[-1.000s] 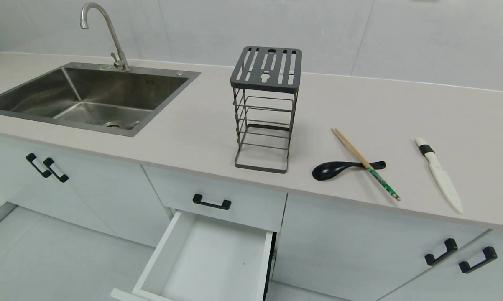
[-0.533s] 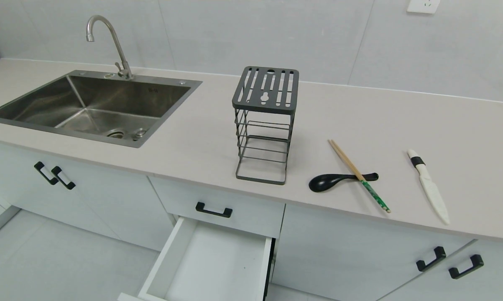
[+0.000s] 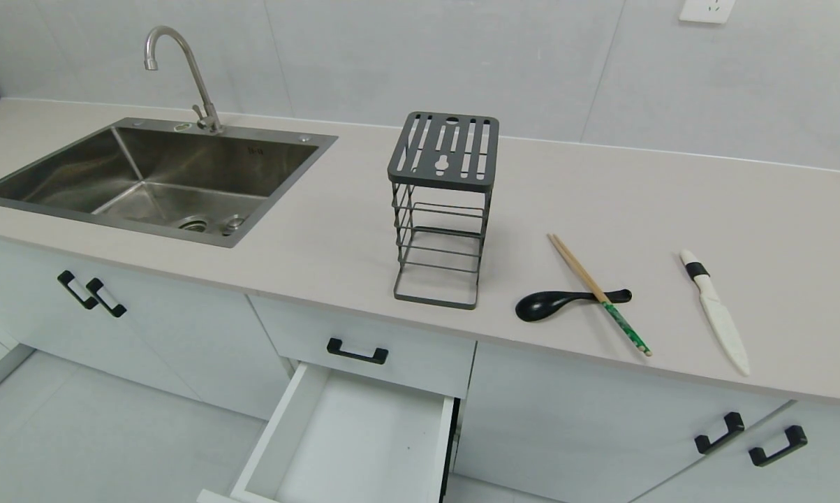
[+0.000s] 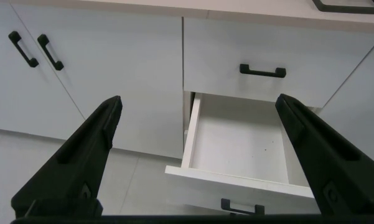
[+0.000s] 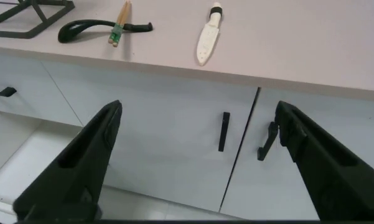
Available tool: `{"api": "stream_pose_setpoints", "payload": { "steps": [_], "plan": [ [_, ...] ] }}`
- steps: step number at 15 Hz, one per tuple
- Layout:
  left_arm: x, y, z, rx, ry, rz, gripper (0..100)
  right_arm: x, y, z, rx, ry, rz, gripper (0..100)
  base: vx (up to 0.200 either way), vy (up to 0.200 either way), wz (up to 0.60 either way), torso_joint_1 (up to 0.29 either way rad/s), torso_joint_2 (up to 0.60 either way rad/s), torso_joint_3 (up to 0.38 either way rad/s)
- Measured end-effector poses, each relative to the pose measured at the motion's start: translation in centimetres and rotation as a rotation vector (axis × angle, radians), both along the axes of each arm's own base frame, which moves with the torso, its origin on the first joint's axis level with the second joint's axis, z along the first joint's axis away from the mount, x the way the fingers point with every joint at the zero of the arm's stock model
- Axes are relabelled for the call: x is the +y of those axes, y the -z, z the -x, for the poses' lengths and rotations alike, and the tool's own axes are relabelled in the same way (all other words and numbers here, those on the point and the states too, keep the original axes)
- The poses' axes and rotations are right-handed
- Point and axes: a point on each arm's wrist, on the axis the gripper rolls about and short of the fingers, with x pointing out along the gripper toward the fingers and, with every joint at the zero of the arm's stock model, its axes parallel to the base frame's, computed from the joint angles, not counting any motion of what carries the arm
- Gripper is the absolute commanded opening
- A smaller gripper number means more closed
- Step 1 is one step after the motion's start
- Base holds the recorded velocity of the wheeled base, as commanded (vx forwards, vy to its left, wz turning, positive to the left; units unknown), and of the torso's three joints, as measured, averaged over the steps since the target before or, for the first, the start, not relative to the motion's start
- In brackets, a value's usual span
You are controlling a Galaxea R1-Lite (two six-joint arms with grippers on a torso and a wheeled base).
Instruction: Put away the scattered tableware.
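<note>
Left tool (image 4: 199, 101): hanging wide open before the pulled-out drawer (image 4: 236, 143).
Right tool (image 5: 199, 107): hanging wide open too.
Tableware: spoon (image 3: 556, 304), chopsticks (image 3: 598, 292) crossing it, and knife (image 3: 716, 318) lying on the worktop (image 3: 322, 230), right of the rack (image 3: 442, 209).

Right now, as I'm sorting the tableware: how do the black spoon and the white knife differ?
The spoon is black; the knife is white with a black band. The chopsticks lie across the spoon's handle; the knife lies alone, apart. The spoon lies along the front edge of the counter; the knife's tip points toward it. Both lie flat on the counter.
</note>
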Motion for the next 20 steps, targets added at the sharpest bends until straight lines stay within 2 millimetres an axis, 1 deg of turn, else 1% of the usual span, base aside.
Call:
{"api": "stream_pose_setpoints", "payload": {
  "steps": [2, 4, 5, 8, 10, 12, 13, 14, 15, 17, 18, 20],
  "plan": [
    [0.0, 0.0, 0.0, 0.000, 0.000, 0.000, 100, 0.0, -1.5, 0.2, -0.148, -0.006, 0.020, 100, 0.000, 0.000, 0.00, 0.000, 0.00, 0.000],
    [0.0, 0.0, 0.0, 0.001, 0.000, 0.000, 100, 0.0, -4.0, 1.0, -0.405, -0.005, 0.059, 100, 0.000, 0.000, 0.00, 0.000, 0.00, 0.000],
    [0.0, 0.0, 0.0, 0.001, 0.000, 0.001, 100, 0.1, -4.6, 1.3, -0.475, -0.020, 0.078, 100, 0.000, 0.000, 0.00, 0.000, 0.00, 0.000],
    [0.0, 0.0, 0.0, 0.000, 0.000, 0.000, 100, 0.4, -5.6, 1.4, -0.491, -0.105, 0.136, 100, 0.000, 0.000, 0.00, 0.000, 0.00, 0.000],
    [0.0, 0.0, 0.0, -0.001, 0.000, 0.001, 100, 0.7, -7.4, 0.8, -0.456, -0.199, 0.183, 100, 0.000, 0.000, 0.00, 0.000, 0.00, 0.000],
    [0.0, 0.0, 0.0, -0.001, -0.001, 0.001, 100, 0.8, -8.8, -0.4, -0.326, -0.287, 0.185, 100, 0.000, 0.000, 0.00, 0.000, 0.00, 0.000],
    [0.0, 0.0, 0.0, -0.001, -0.001, 0.001, 100, 0.9, -8.9, -1.2, -0.207, -0.334, 0.168, 100, 0.000, 0.000, 0.00, 0.000, 0.00, 0.000],
    [0.0, 0.0, 0.0, -0.001, -0.001, 0.001, 100, 0.9, -8.4, -1.8, -0.093, -0.380, 0.147, 100, 0.000, 0.000, 0.00, 0.000, 0.00, 0.000],
    [0.0, 0.0, 0.0, -0.001, -0.002, 0.001, 100, 1.0, -8.2, -2.4, -0.018, -0.421, 0.130, 100, 0.000, 0.000, 0.00, 0.000, 0.00, 0.000],
    [0.0, 0.0, 0.0, -0.001, -0.002, 0.001, 100, 1.0, -8.4, -3.8, 0.080, -0.458, 0.109, 100, 0.000, 0.000, 0.00, 0.000, 0.00, 0.000],
    [0.0, 0.0, 0.0, -0.001, -0.002, 0.001, 100, 1.0, -8.8, -4.6, 0.115, -0.471, 0.101, 100, 0.000, 0.000, 0.00, 0.000, 0.00, 0.000],
    [0.0, 0.0, 0.0, -0.001, -0.002, 0.001, 100, 1.2, -10.9, -6.7, 0.138, -0.503, 0.100, 100, 0.000, 0.000, 0.00, 0.000, 0.00, 0.000]
  ]
}}
